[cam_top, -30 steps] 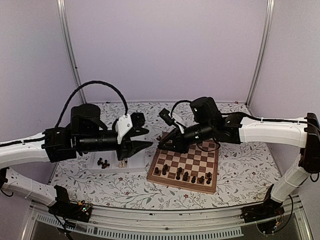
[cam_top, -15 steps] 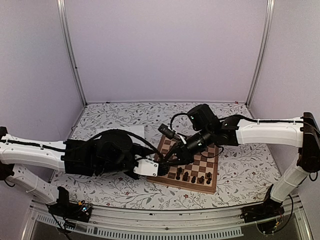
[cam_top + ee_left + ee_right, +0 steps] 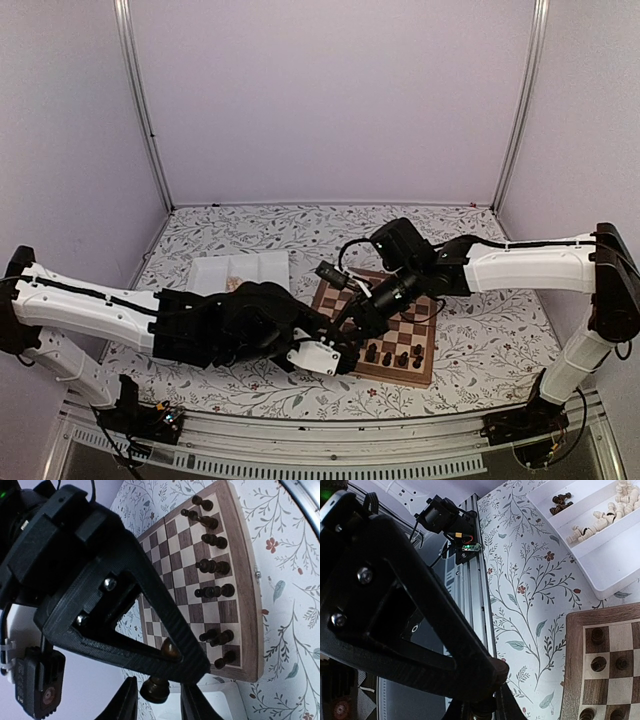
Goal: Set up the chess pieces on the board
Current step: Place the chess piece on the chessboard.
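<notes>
dark piece [image 3: 154,689] in right fingers, wrist-only

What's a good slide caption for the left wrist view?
Left gripper closing on a dark chess piece, the board beyond it with dark pieces lined along one edge.

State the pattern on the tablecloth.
Tablecloth: white with leafy floral vines; clearest in right wrist view.
</notes>
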### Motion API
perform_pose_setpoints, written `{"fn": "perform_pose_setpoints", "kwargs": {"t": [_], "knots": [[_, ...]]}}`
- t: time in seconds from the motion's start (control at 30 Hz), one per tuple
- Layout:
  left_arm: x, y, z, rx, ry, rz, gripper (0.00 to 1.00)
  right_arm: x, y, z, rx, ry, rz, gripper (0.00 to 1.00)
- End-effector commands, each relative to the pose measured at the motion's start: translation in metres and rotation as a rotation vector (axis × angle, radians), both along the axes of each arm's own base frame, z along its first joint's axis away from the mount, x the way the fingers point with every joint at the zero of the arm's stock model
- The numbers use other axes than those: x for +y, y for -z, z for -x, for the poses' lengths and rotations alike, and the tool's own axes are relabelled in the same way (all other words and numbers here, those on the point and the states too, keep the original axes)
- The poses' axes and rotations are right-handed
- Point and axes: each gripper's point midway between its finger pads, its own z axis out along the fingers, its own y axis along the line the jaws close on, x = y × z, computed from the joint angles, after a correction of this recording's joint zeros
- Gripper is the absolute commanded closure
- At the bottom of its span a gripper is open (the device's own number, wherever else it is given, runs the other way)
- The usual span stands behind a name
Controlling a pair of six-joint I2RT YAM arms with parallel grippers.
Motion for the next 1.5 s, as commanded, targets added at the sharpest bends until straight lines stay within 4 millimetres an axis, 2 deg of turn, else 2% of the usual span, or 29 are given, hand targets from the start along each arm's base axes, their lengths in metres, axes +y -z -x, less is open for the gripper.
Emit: {"fn": "perform_pose_setpoints", "kwargs": {"t": [0.0, 0.17, 0.23, 0.33, 0.43, 0.47, 0.57, 0.67, 0.77, 0.83, 0.97, 1.2, 1.37, 1.47], "knots": [[-0.008, -0.005, -0.005, -0.067, -0.015, -0.028, 0.7, -0.001, 0.007, 0.007, 0.027, -0.029, 0.005, 0.9], [-0.011, -0.003, -0.012, -0.095, -0.032, -0.026, 0.77, -0.003, 0.005, 0.01, 0.035, -0.037, -0.001, 0.9], [-0.013, -0.004, -0.016, -0.101, -0.044, -0.017, 0.83, -0.003, 0.005, 0.01, 0.039, -0.038, 0.002, 0.89], [-0.015, -0.013, -0.026, -0.084, -0.073, 0.042, 0.92, -0.003, 0.005, 0.011, 0.041, -0.041, 0.005, 0.86], [-0.015, -0.024, -0.039, 0.026, -0.101, 0.151, 0.96, -0.007, 0.0, 0.006, 0.028, -0.018, 0.017, 0.8], [-0.013, -0.027, -0.044, 0.08, -0.113, 0.192, 0.97, -0.009, -0.001, 0.0, 0.015, 0.003, 0.024, 0.78], [-0.003, -0.037, -0.06, 0.187, -0.159, 0.317, 1.0, -0.021, -0.022, -0.02, -0.038, 0.073, 0.0, 0.6], [0.006, -0.041, -0.073, 0.279, -0.198, 0.41, 1.0, -0.035, -0.052, -0.039, -0.131, 0.155, -0.041, 0.41], [0.006, -0.045, -0.081, 0.376, -0.204, 0.509, 1.0, -0.044, -0.075, -0.051, -0.232, 0.215, -0.066, 0.36], [0.002, -0.045, -0.083, 0.441, -0.198, 0.558, 1.0, -0.047, -0.081, -0.058, -0.276, 0.252, -0.065, 0.36], [-0.012, -0.047, -0.076, 0.598, -0.156, 0.639, 1.0, -0.05, -0.077, -0.076, -0.34, 0.327, -0.047, 0.37], [-0.021, -0.048, -0.077, 0.788, -0.134, 0.731, 1.0, -0.047, -0.089, -0.091, -0.394, 0.415, -0.097, 0.43], [-0.022, -0.047, -0.077, 0.812, -0.138, 0.735, 1.0, -0.043, -0.104, -0.09, -0.419, 0.423, -0.163, 0.5], [-0.022, -0.047, -0.079, 0.819, -0.147, 0.742, 1.0, -0.034, -0.102, -0.085, -0.405, 0.388, -0.17, 0.51]]}}
